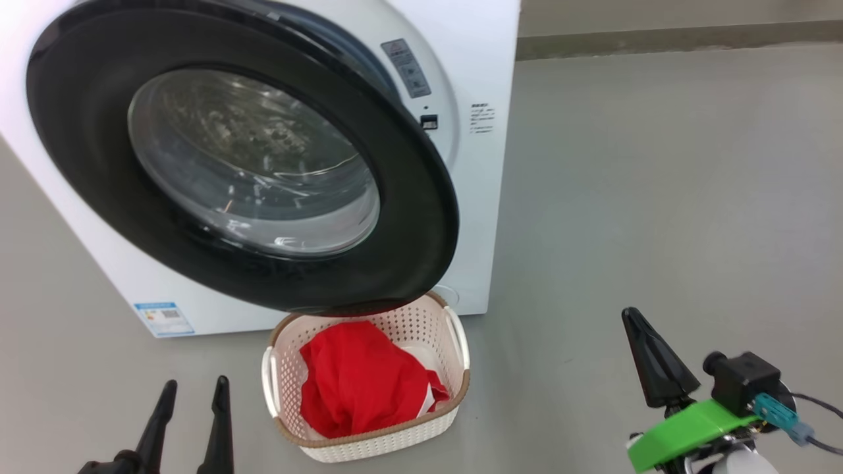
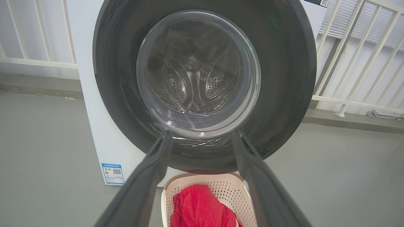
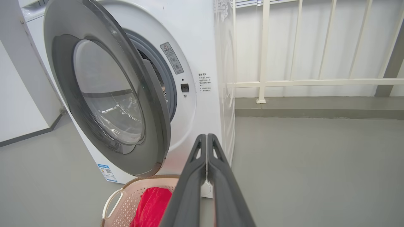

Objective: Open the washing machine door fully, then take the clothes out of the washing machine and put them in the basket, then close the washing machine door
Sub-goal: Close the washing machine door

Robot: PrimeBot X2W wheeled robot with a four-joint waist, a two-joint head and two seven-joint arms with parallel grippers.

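One white boxy front-loading washing machine (image 1: 484,197). One round glossy black-rimmed glass door (image 1: 415,217). One cream perforated plastic basket (image 1: 421,329), two white side handles (image 1: 457,337). One heap of red fabric clothes (image 1: 355,388), garment number unclear. One blue label sticker (image 1: 163,318). Two dark long-fingered grippers: left gripper (image 1: 197,383), right gripper (image 3: 206,136).

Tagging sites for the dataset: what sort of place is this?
Likely a bare laundry corner or balcony: a front-load washer on a grey floor, a basket of red clothes, white railing behind.
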